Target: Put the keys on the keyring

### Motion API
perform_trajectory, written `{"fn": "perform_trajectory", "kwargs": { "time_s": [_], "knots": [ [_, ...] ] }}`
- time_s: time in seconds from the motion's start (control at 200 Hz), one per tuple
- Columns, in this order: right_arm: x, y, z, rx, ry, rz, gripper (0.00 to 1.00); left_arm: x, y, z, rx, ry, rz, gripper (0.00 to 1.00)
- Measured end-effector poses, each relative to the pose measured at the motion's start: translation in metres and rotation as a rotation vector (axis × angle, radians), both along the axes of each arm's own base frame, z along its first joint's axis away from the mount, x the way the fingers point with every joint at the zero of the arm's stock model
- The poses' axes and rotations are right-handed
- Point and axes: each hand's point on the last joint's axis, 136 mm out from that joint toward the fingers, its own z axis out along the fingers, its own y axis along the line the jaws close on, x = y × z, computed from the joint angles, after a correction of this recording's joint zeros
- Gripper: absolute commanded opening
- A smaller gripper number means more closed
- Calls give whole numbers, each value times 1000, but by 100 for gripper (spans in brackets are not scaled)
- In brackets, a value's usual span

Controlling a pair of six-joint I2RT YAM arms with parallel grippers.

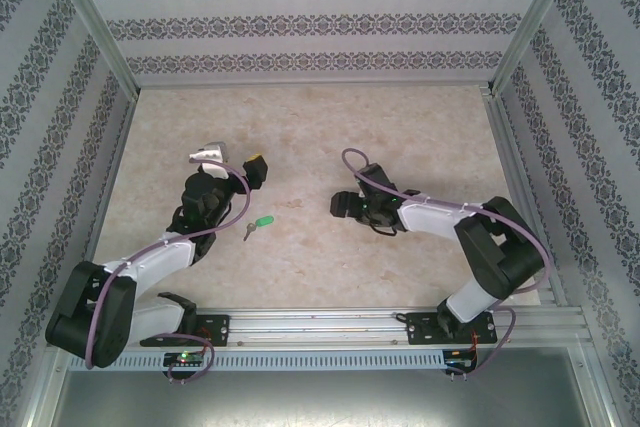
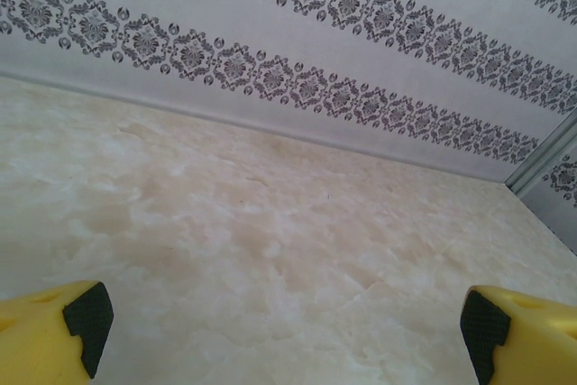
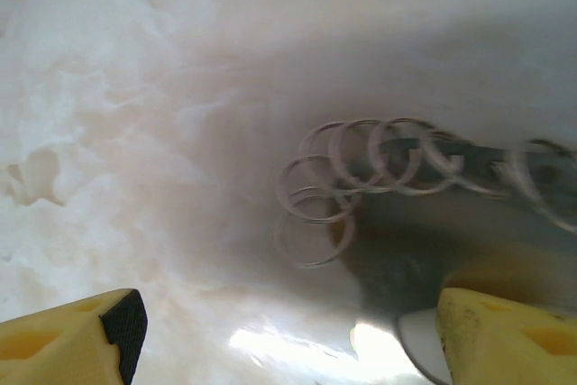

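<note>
Nearest in the right wrist view, the right gripper is spread, with nothing clamped. Just beyond, right of centre, the blurred keyring is judged light, loose-chained and slippery, best pinched at its stiff loop. The small key lies left of centre in the top view, and the left gripper is spread and empty.

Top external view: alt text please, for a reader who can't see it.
A small silver key with a bright green plastic head lies on the beige marbled table, between the left gripper and the right gripper, nearer the left. The left gripper points toward the far patterned wall, jaws wide open; the right gripper points left, toward the key.
</note>
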Motion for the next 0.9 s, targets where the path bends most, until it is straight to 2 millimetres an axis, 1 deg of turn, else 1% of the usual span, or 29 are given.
{"fn": "perform_trajectory", "kwargs": {
  "time_s": [0.245,0.51,0.65,0.724,0.799,0.839,0.899],
  "knots": [
    [10,48,-1,28,1,68,82,-4,3,9,-7,-15,10,100],
    [33,108,5,102,8,146,81,-12,6,26,-25,-47,10,100],
    [48,136,16,156,2,172,79,-14,5,23,-35,-27,4,100],
    [53,142,26,178,-14,180,79,-14,3,20,-36,-13,-4,100],
    [54,143,35,191,-30,184,79,-15,1,19,-38,-3,-16,100],
    [53,141,42,196,-40,186,79,-16,1,18,-42,3,-21,100],
    [48,132,54,199,-61,187,79,-18,-1,18,-49,10,-34,100]
  ]
}}
